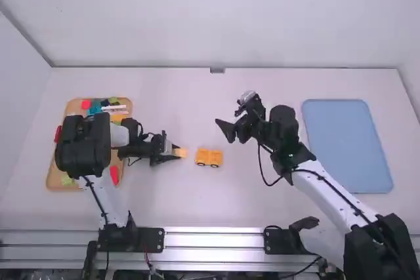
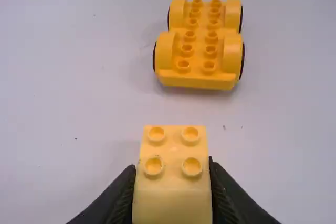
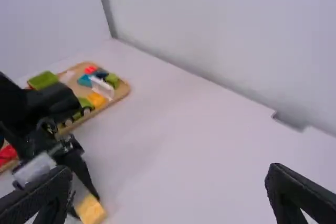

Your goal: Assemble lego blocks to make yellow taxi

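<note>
My left gripper is shut on a pale yellow block, just left of the yellow wheeled base on the table. In the left wrist view, the left gripper pinches the studded block from both sides, and the wheeled base stands apart from it with bare studs up. My right gripper is over the table, to the right of and beyond the base. In the right wrist view, the right gripper has its fingers wide apart with nothing between them.
A wooden tray with colored blocks lies at the left, partly under the left arm; a red block is at its outer edge. On the right side of the table is a blue tray.
</note>
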Motion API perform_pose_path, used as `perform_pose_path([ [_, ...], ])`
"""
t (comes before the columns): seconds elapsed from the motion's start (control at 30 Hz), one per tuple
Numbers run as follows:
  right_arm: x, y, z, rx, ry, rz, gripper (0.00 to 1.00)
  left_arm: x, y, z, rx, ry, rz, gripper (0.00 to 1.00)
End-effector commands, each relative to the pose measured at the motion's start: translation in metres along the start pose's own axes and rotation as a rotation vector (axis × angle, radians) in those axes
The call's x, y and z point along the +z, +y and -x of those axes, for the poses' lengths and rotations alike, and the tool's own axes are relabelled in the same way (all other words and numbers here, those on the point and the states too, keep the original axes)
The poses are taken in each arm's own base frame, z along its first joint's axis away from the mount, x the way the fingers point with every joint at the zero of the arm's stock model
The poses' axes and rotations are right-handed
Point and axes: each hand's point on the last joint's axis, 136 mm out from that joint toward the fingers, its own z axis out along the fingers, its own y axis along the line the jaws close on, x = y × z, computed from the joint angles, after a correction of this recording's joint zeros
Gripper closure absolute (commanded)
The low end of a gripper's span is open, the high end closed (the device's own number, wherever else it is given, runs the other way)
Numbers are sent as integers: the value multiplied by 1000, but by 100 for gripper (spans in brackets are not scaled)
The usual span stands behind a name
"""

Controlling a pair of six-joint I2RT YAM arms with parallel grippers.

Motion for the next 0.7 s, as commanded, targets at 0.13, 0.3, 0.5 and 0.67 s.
perform_pose_path([
  [0.13, -1, 7, -19, -59, 65, 41, 2, -3, 6, 11, -41, -8, -30, 68],
  [0.3, 0, 8, -19, -66, 64, 46, 2, 0, 1, -1, -32, 71, -53, 56],
  [0.5, -1, 11, -18, -66, 59, 68, 2, 6, 0, -7, -100, 89, -33, 17],
  [0.67, -1, 11, -18, -62, 60, 69, 2, 14, 4, -10, -113, 99, -11, 1],
])
